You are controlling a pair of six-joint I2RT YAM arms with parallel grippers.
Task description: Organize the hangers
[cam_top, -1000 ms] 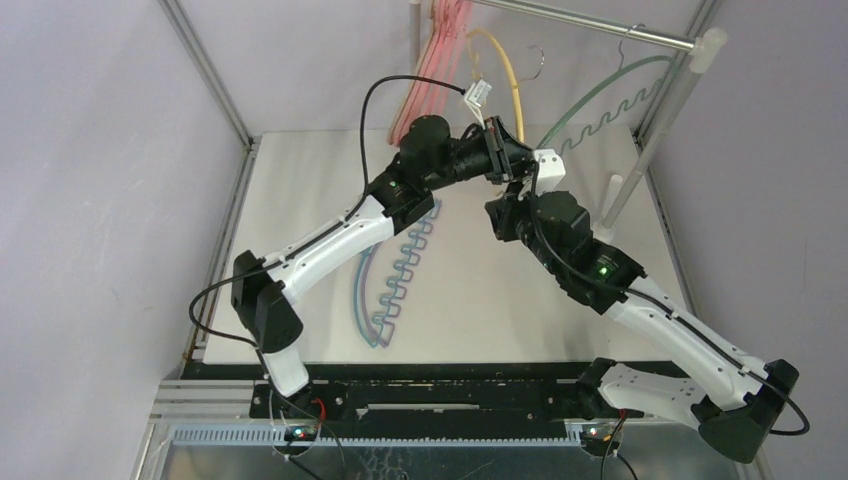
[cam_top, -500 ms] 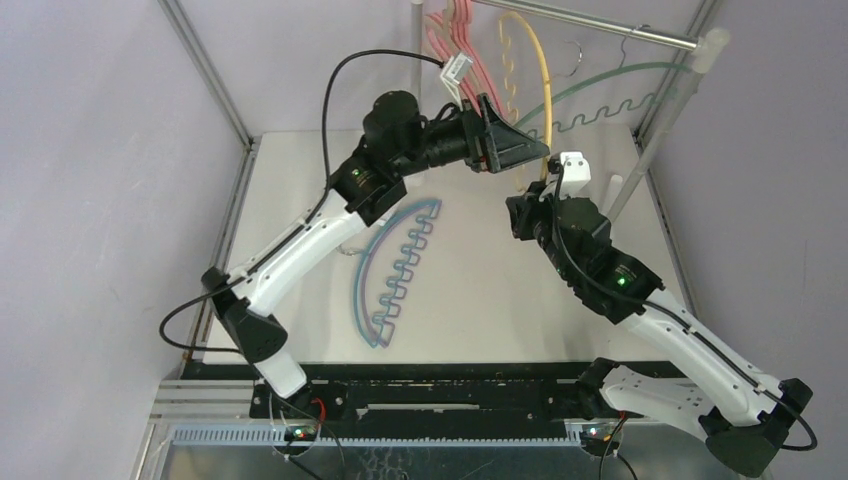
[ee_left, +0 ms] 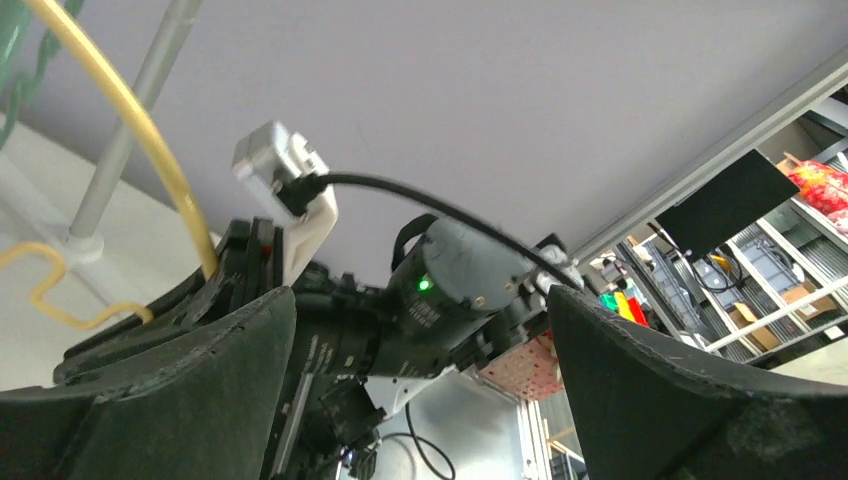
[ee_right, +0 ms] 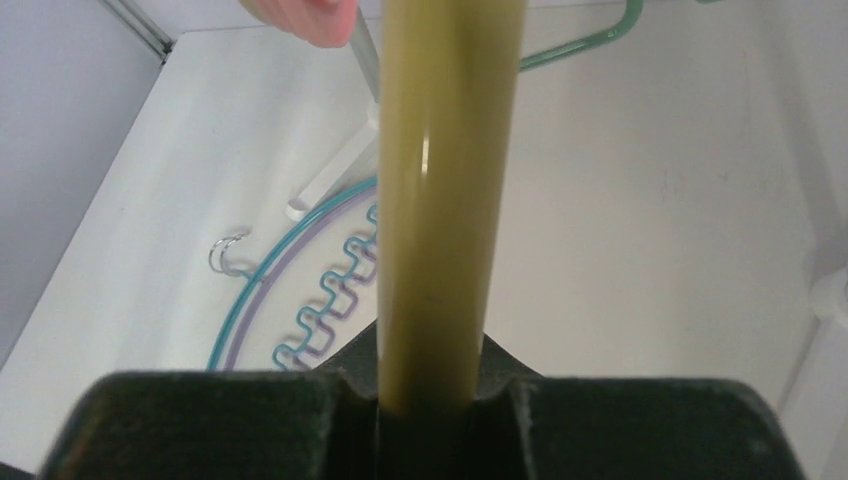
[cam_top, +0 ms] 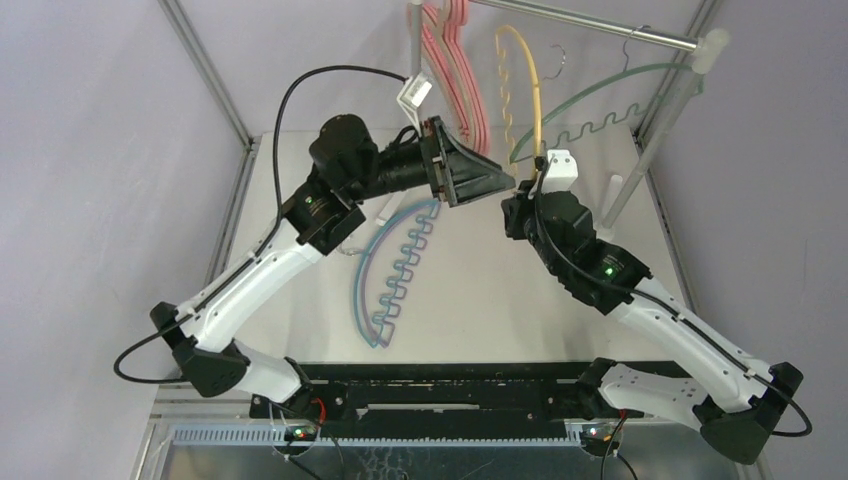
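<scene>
A yellow hanger [cam_top: 537, 95] hangs up by the grey rail [cam_top: 590, 25]. My right gripper [cam_top: 525, 187] is shut on its lower arm, and the yellow bar [ee_right: 450, 200] runs straight up between the jaws of the right gripper [ee_right: 432, 400]. My left gripper [cam_top: 500, 182] stands wide open just left of it, holding nothing; in the left wrist view the left gripper [ee_left: 420, 400] frames the right arm, with the yellow hanger [ee_left: 130, 120] off to the left. Pink hangers [cam_top: 455, 60] and a green hanger [cam_top: 600, 85] hang on the rail. Blue and purple hangers [cam_top: 390, 280] lie on the table.
A white pole [cam_top: 650, 140] holds up the rail at the right, with its foot on the white table [cam_top: 480, 300]. A metal frame post [cam_top: 205, 70] runs along the left edge. The two wrists are close together over the table's far middle.
My left gripper opened, let go of the yellow hanger and drew back to the left. The yellow hanger swung upright under the rail, still in my right gripper.
</scene>
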